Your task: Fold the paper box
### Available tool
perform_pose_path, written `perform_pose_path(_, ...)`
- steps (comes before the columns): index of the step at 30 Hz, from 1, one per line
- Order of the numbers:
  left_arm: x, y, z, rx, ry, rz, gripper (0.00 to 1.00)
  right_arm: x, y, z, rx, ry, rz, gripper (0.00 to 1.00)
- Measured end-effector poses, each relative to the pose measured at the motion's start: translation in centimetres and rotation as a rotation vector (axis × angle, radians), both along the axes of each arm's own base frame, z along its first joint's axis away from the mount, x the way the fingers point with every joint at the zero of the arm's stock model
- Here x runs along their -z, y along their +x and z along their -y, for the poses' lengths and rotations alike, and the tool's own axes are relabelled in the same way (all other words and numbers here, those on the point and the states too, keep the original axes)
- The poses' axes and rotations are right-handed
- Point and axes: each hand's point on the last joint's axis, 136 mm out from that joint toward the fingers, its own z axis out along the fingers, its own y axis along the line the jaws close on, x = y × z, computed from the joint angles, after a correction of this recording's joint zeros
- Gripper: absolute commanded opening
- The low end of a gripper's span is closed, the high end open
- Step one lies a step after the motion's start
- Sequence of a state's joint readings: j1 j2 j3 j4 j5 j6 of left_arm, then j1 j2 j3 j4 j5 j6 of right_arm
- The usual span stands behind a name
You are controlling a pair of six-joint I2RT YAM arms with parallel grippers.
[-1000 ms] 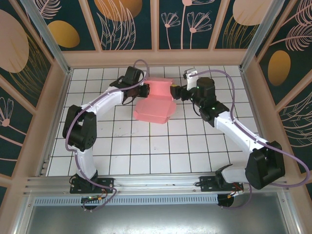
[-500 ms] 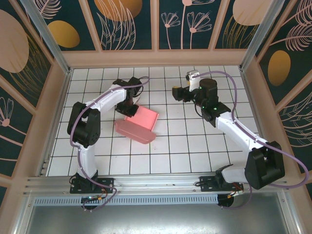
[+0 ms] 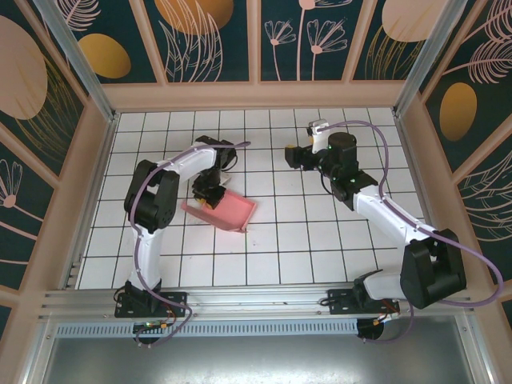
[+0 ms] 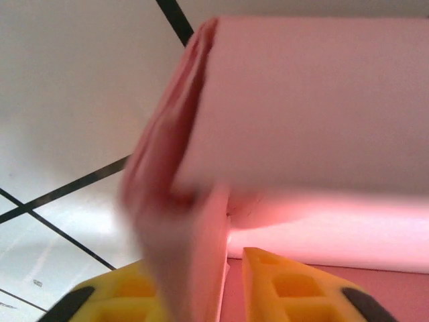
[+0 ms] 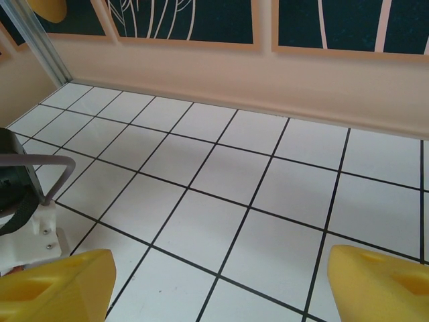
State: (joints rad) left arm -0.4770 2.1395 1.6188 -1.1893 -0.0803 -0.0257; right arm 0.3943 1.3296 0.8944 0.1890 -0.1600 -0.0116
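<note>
The salmon-pink paper box (image 3: 228, 211) lay on the white tiled worktop (image 3: 280, 240), left of centre. Its long axis ran roughly left to right, slanting a little towards the arms at its right end. The left tool (image 3: 206, 194) was at the box's far left corner, making that arm much the nearer. In the left wrist view a flap of card stood between its yellow fingers (image 4: 288, 288), which were only narrowly parted. Whether they actually pinched the flap could not be told. The right tool (image 3: 293, 157) hung well apart, beyond the box and to its right, with its jaws wide and nothing between them. The card was plain, and no print, brand or label could be read on it.
</note>
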Motion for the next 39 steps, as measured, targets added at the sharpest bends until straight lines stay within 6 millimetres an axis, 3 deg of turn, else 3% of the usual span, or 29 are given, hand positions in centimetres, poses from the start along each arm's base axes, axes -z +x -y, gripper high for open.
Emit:
perform_pose_path(2,-0.5,0.7,0.4,0.001,-0.012,0.021,0.30,0.0,0.0,0.0,-0.002,0.002,0.001,0.83)
perform_pose_path(8,-3.9,4.2,2.6,-0.004,-0.101,0.156,0.52,0.8,0.1,-0.6,-0.028,0.004,-0.018,0.83)
perform_pose_path(12,-6.8,5.3,2.3,-0.027,-0.125,0.292,0.65,2.3,0.4,-1.1,-0.048,-0.003,-0.055,0.83)
perform_pose_path(14,-8.6,5.7,1.7,-0.056,-0.144,0.381,0.76,2.9,0.8,-1.3,-0.051,-0.010,-0.076,0.83)
perform_pose_path(17,-12.5,6.5,-0.2,-0.162,-0.193,0.573,0.85,3.6,1.4,-2.1,-0.061,-0.021,-0.098,0.84)
perform_pose_path(20,-16.9,6.5,-3.6,-0.306,-0.256,0.767,0.98,4.8,1.4,-3.7,-0.092,-0.050,-0.117,0.84)
perform_pose_path(24,-21.2,5.0,-9.0,-0.513,-0.292,0.999,0.98,7.3,0.5,-7.6,-0.173,-0.112,-0.156,0.88)
perform_pose_path(29,-21.4,2.1,-12.2,-0.674,-0.343,1.103,0.98,10.5,-1.9,-13.5,-0.302,-0.161,-0.200,0.90)
perform_pose_path(33,-20.5,1.3,-12.1,-0.720,-0.390,1.102,0.99,12.8,-3.4,-17.9,-0.389,-0.191,-0.226,0.90)
perform_pose_path(36,-20.6,1.5,-11.7,-0.726,-0.421,1.103,0.99,14.4,-4.2,-20.0,-0.427,-0.209,-0.246,0.90)
perform_pose_path(39,-20.8,1.9,-11.1,-0.718,-0.467,1.112,0.99,16.3,-4.2,-20.4,-0.421,-0.218,-0.284,0.90)
